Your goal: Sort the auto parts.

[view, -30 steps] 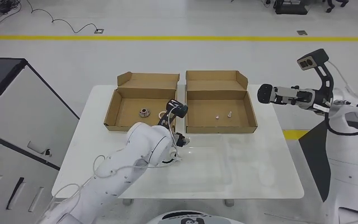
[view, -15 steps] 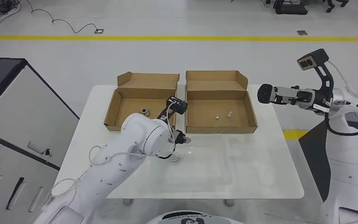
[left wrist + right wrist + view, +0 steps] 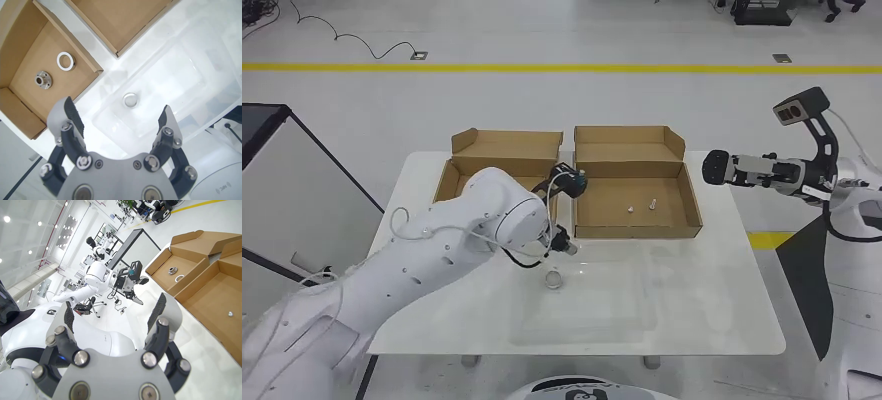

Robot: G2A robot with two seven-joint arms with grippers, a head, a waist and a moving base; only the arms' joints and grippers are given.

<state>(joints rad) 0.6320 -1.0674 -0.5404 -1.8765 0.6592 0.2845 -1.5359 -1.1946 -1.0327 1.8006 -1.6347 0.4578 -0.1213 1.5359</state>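
Left gripper (image 3: 117,110) spread wide, empty, above a shiny metal ring (image 3: 129,101) in the clear plastic tray (image 3: 170,85), centre of the top view; right gripper (image 3: 115,311) wide, empty, far right; sorting looks nearly done: flanged hub (image 3: 43,80) and flat washer (image 3: 65,61) in left cardboard box (image 3: 34,53), two small bolts (image 3: 629,210) in right box (image 3: 662,190); one ring left.

A white table (image 3: 712,300) sits mid-frame in the top view. A yellow floor line (image 3: 542,68) crosses the upper part. A black cable (image 3: 352,42) curls at upper left beside a floor plate (image 3: 418,55). A dark-edged cabinet (image 3: 292,200) stands at the left edge.
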